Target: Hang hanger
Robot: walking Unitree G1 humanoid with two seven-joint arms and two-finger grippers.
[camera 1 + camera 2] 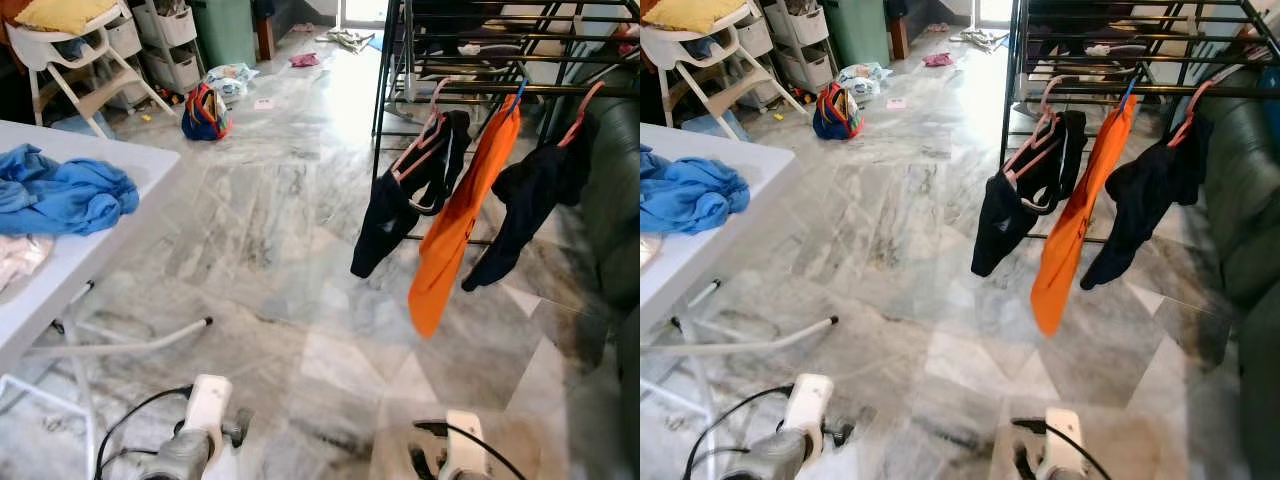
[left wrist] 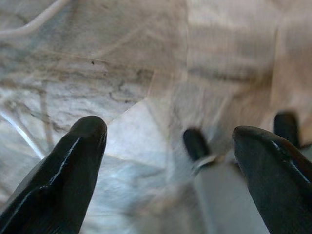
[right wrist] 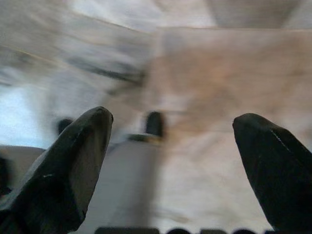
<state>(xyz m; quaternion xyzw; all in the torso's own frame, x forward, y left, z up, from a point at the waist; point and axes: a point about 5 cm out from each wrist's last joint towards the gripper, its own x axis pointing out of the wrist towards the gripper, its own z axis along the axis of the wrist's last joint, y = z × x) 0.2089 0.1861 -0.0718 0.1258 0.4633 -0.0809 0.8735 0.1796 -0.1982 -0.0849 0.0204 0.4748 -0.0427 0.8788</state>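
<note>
Over by the black drying rack [image 1: 480, 40], three garments hang on hangers: a dark one on a pink hanger [image 1: 425, 145], an orange shirt [image 1: 460, 220] and another dark piece [image 1: 525, 200]. Both arms hang low above the marble floor [image 1: 270, 250], left gripper [image 2: 168, 146] and right gripper [image 3: 170, 141] spread wide, holding nothing. Blue cloth [image 1: 60, 195] lies on the white table [image 1: 130, 160].

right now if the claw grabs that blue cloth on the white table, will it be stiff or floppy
Probably floppy: the blue cloth lies in a crumpled, folded heap on the white table, so it should sag and trail from a pinch. It likely weighs little, as thin fabric. It may unfold when lifted, and a push would probably bunch it, not slide it.
</note>
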